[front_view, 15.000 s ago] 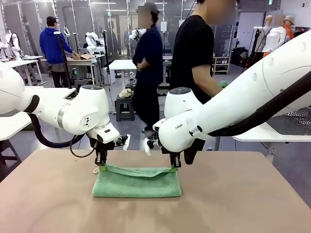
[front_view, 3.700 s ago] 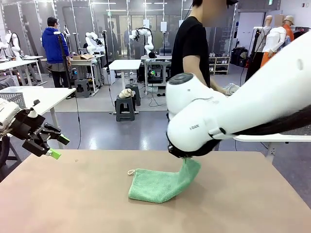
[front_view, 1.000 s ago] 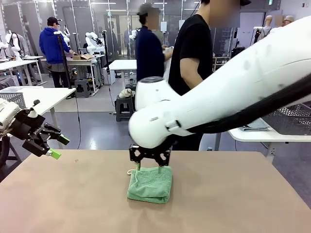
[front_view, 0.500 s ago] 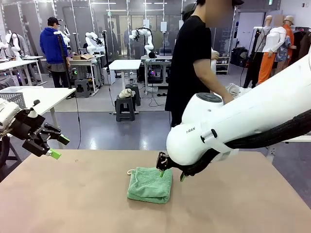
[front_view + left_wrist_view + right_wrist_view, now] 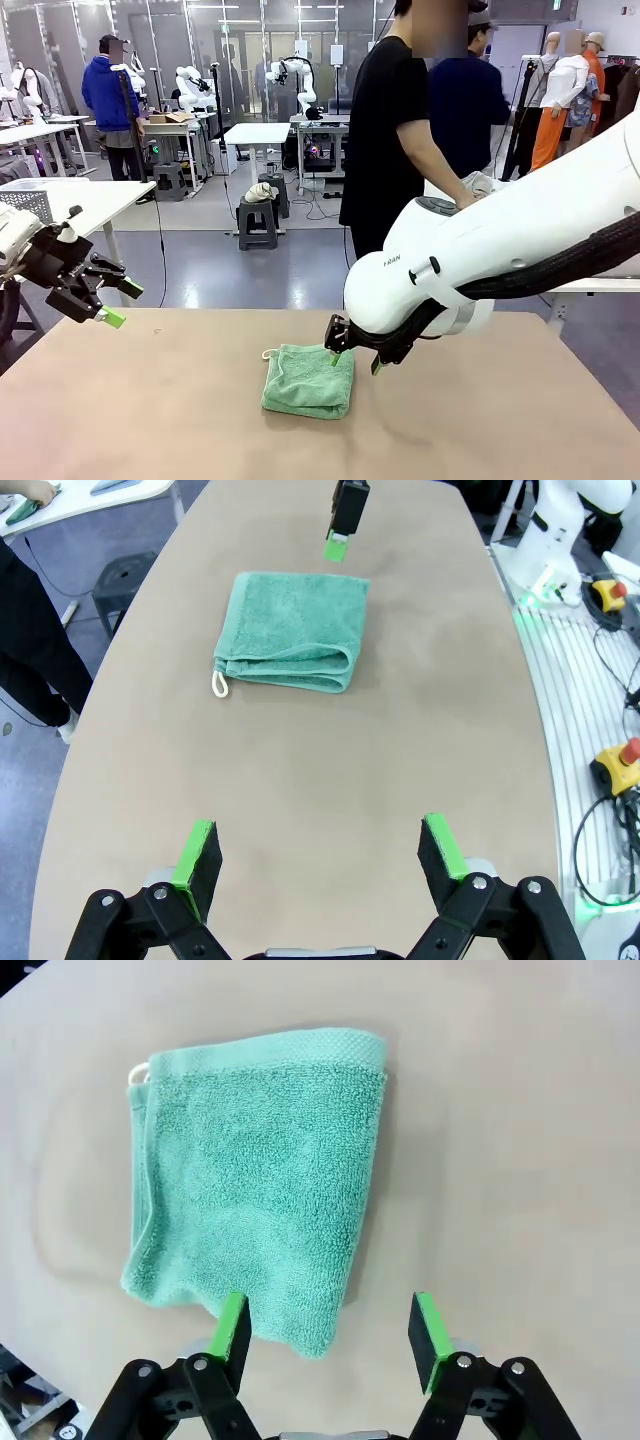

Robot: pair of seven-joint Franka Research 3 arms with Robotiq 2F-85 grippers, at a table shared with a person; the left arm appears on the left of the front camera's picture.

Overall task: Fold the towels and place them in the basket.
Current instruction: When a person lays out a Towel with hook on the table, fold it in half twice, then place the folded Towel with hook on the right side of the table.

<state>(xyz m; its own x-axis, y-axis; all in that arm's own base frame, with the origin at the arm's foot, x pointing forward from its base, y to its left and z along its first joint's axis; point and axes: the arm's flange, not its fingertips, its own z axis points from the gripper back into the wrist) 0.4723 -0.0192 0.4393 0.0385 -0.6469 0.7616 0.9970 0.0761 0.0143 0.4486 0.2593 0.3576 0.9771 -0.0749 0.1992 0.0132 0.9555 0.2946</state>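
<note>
Reading off the right arm first: the letters "FRAN" sit on its white casing, and that is all the print I can make out. The towel (image 5: 308,380) is mint green and lies folded into a thick square near the middle of the table (image 5: 150,420), with a small white loop (image 5: 268,353) at its far left corner.

The right gripper (image 5: 354,362) is low at the towel's far right edge with its fingers spread and nothing between them. On the right wrist camera the towel (image 5: 260,1170) lies ahead of the right gripper (image 5: 328,1320), with one green pad over the cloth's nearest corner and the other over bare table. I cannot tell if that pad touches the cloth.

The left gripper (image 5: 122,303) hangs off the table's left end, well apart from the towel, its fingers spread wide and empty. From the left gripper (image 5: 320,855) I look over bare table at the towel (image 5: 292,630), its layered fold and loop (image 5: 217,685) facing me.

A person (image 5: 390,130) in black stands at the far side, partly hidden by the bulky right arm. Two red buttons (image 5: 625,752) on yellow boxes sit on a white slatted stand beside the table.
</note>
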